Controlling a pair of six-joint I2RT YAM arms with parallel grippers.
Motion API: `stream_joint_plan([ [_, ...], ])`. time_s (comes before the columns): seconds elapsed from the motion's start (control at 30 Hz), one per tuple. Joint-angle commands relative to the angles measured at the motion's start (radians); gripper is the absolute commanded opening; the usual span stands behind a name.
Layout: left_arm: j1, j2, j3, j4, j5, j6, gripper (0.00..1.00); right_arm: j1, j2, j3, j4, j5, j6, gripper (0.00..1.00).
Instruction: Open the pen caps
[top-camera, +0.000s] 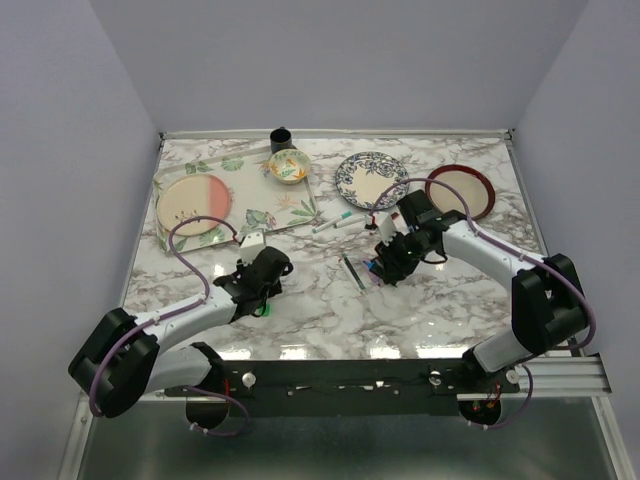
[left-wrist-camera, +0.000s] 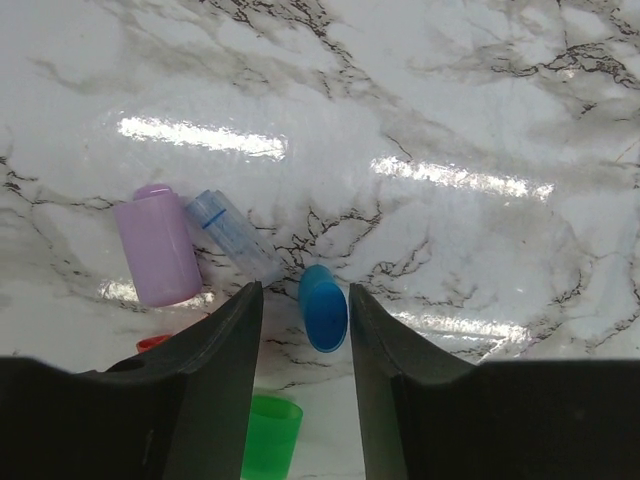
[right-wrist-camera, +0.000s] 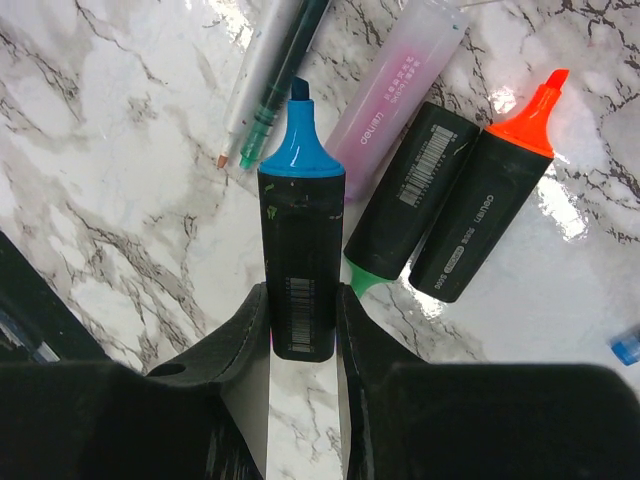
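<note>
The white marble-patterned table (top-camera: 430, 310) carried everything. The left arm (top-camera: 170, 325) reached in from the near left and the right arm (top-camera: 500, 260) from the near right, their wrists well apart at mid-table. At the far left lay a clear rectangular tray with a leaf print (top-camera: 285, 212), holding a round pink-and-cream plate (top-camera: 193, 203) and a small patterned bowl (top-camera: 288, 166). A black cup (top-camera: 281, 139) stood just behind the tray. To the right sat a blue-patterned round plate (top-camera: 371, 180) and a red-rimmed round plate (top-camera: 460, 190), side by side.

The right gripper (right-wrist-camera: 300, 300) was clamped narrowly on the rear end of a stubby black highlighter with a bare blue tip (right-wrist-camera: 300, 230), which pointed away from the wrist. Whether it rested on the marble could not be told. Beside it lay a black highlighter with a green tip (right-wrist-camera: 410, 195), touching a black highlighter with a bare orange tip (right-wrist-camera: 490, 200). A translucent lilac highlighter (right-wrist-camera: 395, 90) and two thin pens (right-wrist-camera: 270, 70) lay just beyond.

The left gripper (left-wrist-camera: 305, 290) hung low over the table with its jaws parted, holding nothing. A blue plastic pen cap (left-wrist-camera: 323, 308) lay on the marble between the fingertips, close to one finger with a gap to the other. Near it lay a lilac pen cap (left-wrist-camera: 157, 245) and, just beside that, a clear bluish pen cap (left-wrist-camera: 232, 235). A green pen cap (left-wrist-camera: 270, 435) and a red sliver of another cap (left-wrist-camera: 152, 343) showed partly hidden behind a finger.
</note>
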Motion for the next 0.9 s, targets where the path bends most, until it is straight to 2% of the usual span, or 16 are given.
stream_joint_plan([
  [0.0,0.003,-0.046,0.026,-0.026,-0.034,0.026,0.54,0.009,0.029,0.007,0.051,0.04,0.051,0.01],
  [0.27,0.003,-0.205,0.09,-0.077,0.001,0.067,0.71,0.065,0.121,0.07,0.074,0.107,0.153,0.01],
  [0.3,0.003,-0.222,0.092,-0.086,0.007,0.072,0.76,0.084,0.127,0.078,0.076,0.11,0.159,0.0],
  [0.43,0.005,-0.317,0.094,-0.091,0.033,0.084,0.84,0.127,0.143,0.101,0.084,0.142,0.184,0.06],
  [0.57,0.01,-0.426,0.094,-0.106,0.05,0.09,0.87,0.136,0.167,0.122,0.084,0.175,0.202,0.17],
  [0.87,0.011,-0.496,0.109,-0.145,0.099,0.094,0.87,0.148,0.215,0.164,0.073,0.187,0.227,0.32],
])
